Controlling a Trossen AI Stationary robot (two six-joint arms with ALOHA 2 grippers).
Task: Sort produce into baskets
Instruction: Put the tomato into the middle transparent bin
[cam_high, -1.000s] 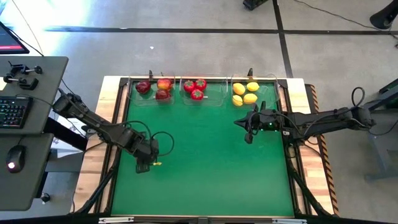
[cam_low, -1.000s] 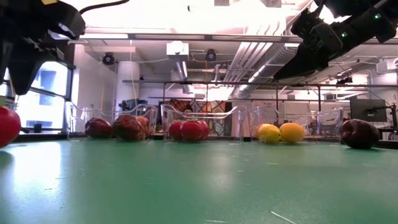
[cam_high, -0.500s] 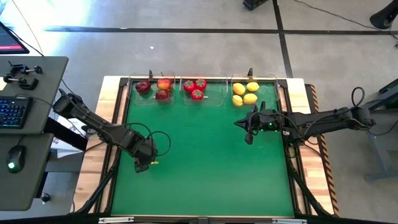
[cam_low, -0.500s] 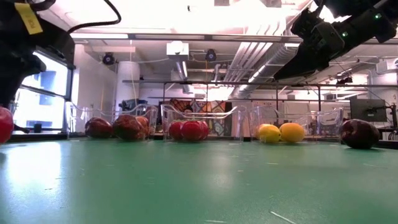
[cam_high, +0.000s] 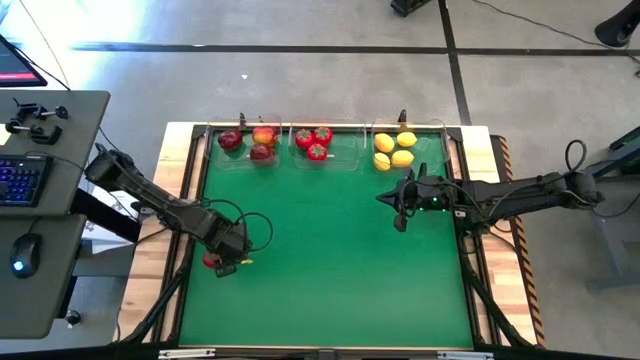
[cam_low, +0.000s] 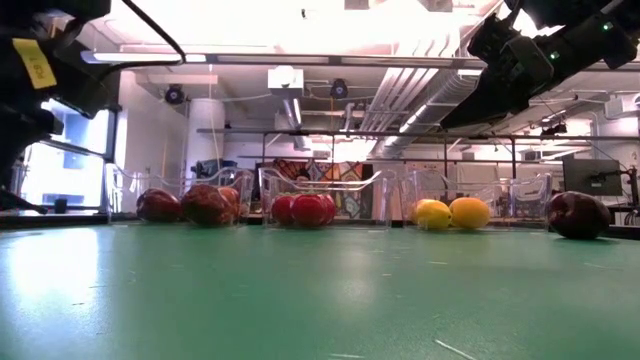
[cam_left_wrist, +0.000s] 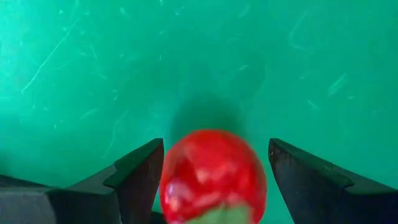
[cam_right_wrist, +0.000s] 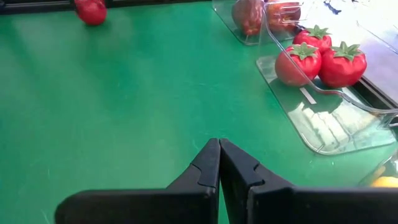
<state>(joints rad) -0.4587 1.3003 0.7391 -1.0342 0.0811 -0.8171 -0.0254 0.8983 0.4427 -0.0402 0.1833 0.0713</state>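
Observation:
A bright red green-topped fruit (cam_left_wrist: 211, 177) lies on the green mat (cam_high: 330, 260) near its left edge. My left gripper (cam_left_wrist: 216, 144) points straight down over it, open, with one finger on each side of the fruit; whether either finger touches it I cannot tell. In the high view the fruit (cam_high: 210, 261) peeks out beside this gripper (cam_high: 226, 262). My right gripper (cam_high: 399, 222) hangs shut above the mat's right half, holding nothing. Three clear baskets stand along the far edge: dark red apples (cam_high: 245, 145), red green-topped fruits (cam_high: 316, 142) and lemons (cam_high: 394, 150).
A dark red apple (cam_low: 578, 214) lies on the mat at the right in the low view. The middle basket's wall (cam_right_wrist: 323, 93) shows close to my right gripper (cam_right_wrist: 219, 146). A wooden frame (cam_high: 190, 200) borders the mat. A desk with a keyboard (cam_high: 20, 180) stands to the left.
My left gripper has sunk toward the red fruit near the mat's left edge and shifted slightly toward that edge, rolling a little. In the low view the fruit that showed at the left border before is now out of view.

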